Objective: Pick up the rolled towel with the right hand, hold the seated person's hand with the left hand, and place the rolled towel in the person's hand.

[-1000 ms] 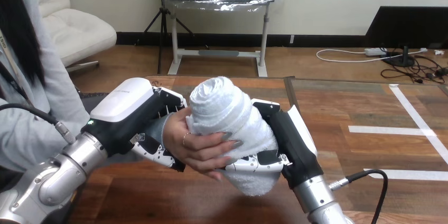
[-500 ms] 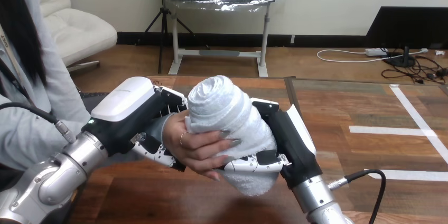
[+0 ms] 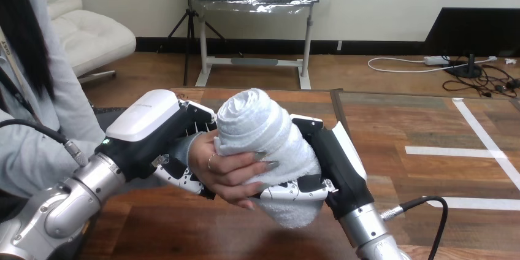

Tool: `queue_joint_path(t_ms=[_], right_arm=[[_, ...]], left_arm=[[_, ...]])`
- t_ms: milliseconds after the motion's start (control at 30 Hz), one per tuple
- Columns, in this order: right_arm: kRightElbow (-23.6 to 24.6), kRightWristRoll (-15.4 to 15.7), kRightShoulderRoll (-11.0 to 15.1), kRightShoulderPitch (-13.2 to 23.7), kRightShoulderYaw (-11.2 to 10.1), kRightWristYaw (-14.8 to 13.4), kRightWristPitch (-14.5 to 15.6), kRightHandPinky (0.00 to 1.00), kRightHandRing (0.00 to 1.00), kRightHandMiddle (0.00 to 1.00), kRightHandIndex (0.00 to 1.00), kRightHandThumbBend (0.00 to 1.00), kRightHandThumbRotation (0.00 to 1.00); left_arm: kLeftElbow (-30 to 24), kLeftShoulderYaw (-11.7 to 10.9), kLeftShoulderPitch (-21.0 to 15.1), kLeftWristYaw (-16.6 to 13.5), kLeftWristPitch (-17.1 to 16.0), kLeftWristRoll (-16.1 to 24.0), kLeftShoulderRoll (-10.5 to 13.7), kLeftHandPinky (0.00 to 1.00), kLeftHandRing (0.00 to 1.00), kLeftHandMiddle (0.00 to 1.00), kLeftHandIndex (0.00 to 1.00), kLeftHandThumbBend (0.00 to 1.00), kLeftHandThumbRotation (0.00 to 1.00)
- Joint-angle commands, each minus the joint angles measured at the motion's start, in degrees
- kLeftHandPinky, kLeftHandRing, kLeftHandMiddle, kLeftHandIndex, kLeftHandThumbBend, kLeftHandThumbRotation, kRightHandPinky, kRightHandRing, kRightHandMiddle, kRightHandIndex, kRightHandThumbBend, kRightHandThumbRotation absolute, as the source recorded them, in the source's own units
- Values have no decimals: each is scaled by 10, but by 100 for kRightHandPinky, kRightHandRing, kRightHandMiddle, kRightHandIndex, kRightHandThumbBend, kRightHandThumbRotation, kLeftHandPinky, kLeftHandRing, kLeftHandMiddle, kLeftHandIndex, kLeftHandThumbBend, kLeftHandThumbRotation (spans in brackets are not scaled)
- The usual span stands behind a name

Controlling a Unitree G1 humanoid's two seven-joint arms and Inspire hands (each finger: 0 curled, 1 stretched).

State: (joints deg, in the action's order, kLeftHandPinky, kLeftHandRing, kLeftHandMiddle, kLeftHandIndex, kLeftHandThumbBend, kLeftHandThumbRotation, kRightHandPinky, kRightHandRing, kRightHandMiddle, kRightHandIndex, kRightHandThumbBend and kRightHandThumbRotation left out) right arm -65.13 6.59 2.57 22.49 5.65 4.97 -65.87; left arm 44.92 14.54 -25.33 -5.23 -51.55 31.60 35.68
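Wooden counter (image 3: 398, 119) planks run under both my arms, brown and streaked, with white tape strips (image 3: 457, 151) stuck across the bare part at my right. All the action sits around the middle, just in front of me.

My left robot hand (image 3: 146, 116) reaches in from the lower left with its white back shell turned up. It is closed round the person's wrist (image 3: 186, 146): some of its fingers (image 3: 181, 178) curl in from underneath, others (image 3: 197, 116) hook over the top, and the grey sleeve passes between them. The person's hand (image 3: 224, 173) comes out of that hold, pointing to my right.

The rolled towel (image 3: 257, 126) is white and thick. It lies tilted, with its spiral end up and away from me and its other end low and toward me. It rests against the person's palm, and the person's fingers fold across its near side and press into the cloth.

My right robot hand (image 3: 336, 160) comes up from the lower right and grips the same rolled towel from the opposite side. Its dark palm lies flat against the roll, and its fingers (image 3: 292, 191) wrap under the lower part, right next to the person's fingertips. So the rolled towel is clasped between my right robot hand and the person's hand, both on it at once, while my left robot hand steadies the wrist beside it. I cannot tell whether the low end of the rolled towel touches the counter.
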Motion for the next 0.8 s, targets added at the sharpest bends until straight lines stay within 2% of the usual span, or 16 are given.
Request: queue_joint_path(t_ms=[0,167,300,467,533,700,767], right_arm=[[38,-10,-10,39,-7,5,-17,26,31,40,44,88,10],[37,-11,-9,40,-8,9,-5,26,31,40,44,89,11],[38,-2,-3,41,-5,9,19,29,34,42,46,90,13],[42,19,10,43,4,6,54,43,49,54,56,95,25],[47,36,20,44,11,3,76,52,58,62,63,97,32],[61,67,37,44,24,1,123,67,73,76,77,99,46],[67,75,42,43,27,2,137,76,82,84,86,100,54]], left_arm=[[-1,-11,-35,-9,7,-5,-6,30,35,40,42,100,0],[-2,-12,-33,-7,5,-9,-5,30,35,40,42,100,0],[-5,-13,-30,-3,4,-14,-5,31,36,41,43,100,0],[-10,-15,-26,-1,3,-18,-4,35,40,44,46,100,0],[-12,-16,-24,0,3,-19,-4,38,42,47,49,100,0],[-12,-15,-22,0,5,-17,-3,44,48,52,56,100,2],[-12,-15,-21,0,6,-15,-1,48,52,57,62,100,6]])
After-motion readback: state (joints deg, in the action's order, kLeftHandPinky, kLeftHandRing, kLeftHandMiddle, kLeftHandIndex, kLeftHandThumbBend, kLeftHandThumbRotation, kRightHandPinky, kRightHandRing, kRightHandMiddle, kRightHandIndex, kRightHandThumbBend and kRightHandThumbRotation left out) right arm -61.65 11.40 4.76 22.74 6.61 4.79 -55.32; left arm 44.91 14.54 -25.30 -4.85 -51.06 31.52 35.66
